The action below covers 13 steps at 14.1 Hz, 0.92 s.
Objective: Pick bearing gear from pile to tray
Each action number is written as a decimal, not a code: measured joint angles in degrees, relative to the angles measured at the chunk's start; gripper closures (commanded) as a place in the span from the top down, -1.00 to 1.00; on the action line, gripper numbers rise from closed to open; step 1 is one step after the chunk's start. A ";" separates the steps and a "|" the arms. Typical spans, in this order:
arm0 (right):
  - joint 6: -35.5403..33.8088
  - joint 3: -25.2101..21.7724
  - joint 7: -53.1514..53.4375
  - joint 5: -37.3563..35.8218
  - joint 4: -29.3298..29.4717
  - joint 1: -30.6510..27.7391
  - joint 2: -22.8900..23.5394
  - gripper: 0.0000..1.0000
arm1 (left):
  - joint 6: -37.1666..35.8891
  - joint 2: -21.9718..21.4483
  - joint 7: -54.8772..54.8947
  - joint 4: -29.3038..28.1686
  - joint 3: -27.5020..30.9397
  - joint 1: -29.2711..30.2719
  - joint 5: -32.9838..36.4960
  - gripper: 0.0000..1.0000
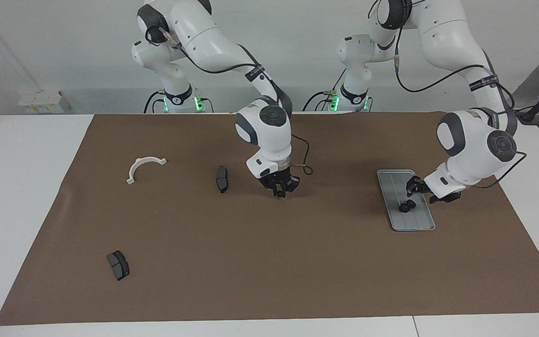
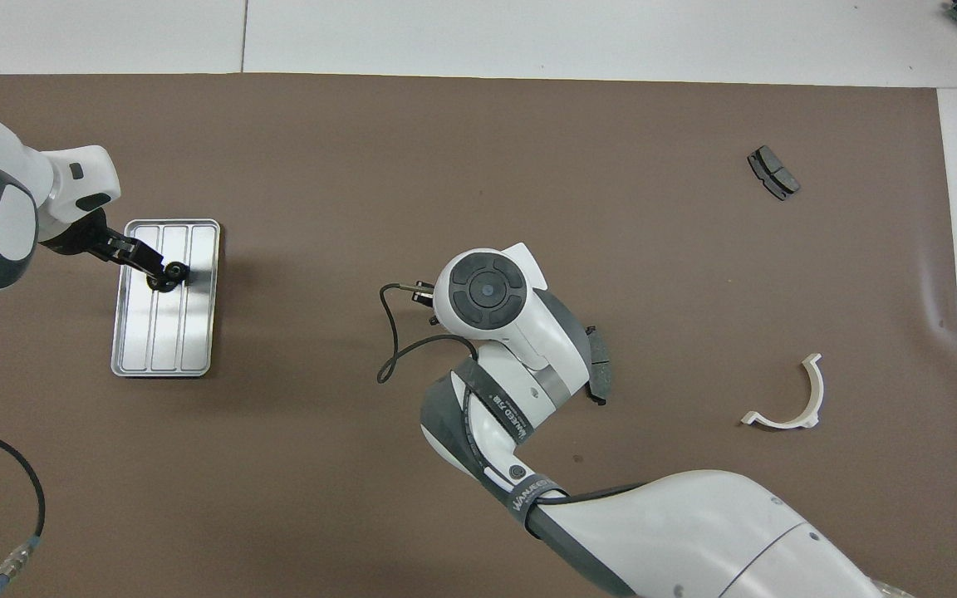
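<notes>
Robotics lab: two white arms bolted at white table (image 1: 17, 196), brown mat (image 1: 269, 262), bare wall.

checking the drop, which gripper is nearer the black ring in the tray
Left. The left gripper is right at the black ring on the tray; the right gripper hangs over the mat mid-table.

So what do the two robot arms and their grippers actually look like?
Both arms have glossy white shells with dark grey joint caps and bands. Black cables loop along each, held by dark straps with lettering. The left gripper and right gripper are small, black, two-fingered claws. Green lights glow at both bases.
</notes>
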 measured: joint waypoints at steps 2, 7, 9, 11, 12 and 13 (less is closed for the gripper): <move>-0.05 -0.46 -0.32 -0.41 0.52 -1.13 -0.18 1.00 | -0.02 -0.02 -0.24 0.80 -0.43 -0.15 -0.03 0.72; -3.16 -0.56 -7.80 -0.54 -2.66 -7.80 -6.68 1.00 | 0.03 -0.10 -15.92 1.91 -1.21 -8.79 -0.30 0.71; -4.04 -0.55 -9.87 -0.52 -6.55 -10.90 -11.74 1.00 | 0.15 -0.11 -24.11 2.16 -1.34 -14.05 -0.39 0.70; -7.24 -0.54 -12.62 -0.50 -9.17 -13.14 -16.42 1.00 | 0.41 -0.10 -30.18 2.19 -1.41 -18.38 -1.94 0.68; -9.16 -0.53 -14.41 -0.50 -9.90 -14.39 -18.62 1.00 | 1.03 -0.10 -33.39 2.18 -1.43 -20.69 -3.07 0.67; -10.72 -0.53 -16.59 -0.50 -10.27 -15.80 -20.48 1.00 | 1.73 -0.04 -36.65 2.10 -1.45 -22.97 -3.50 0.66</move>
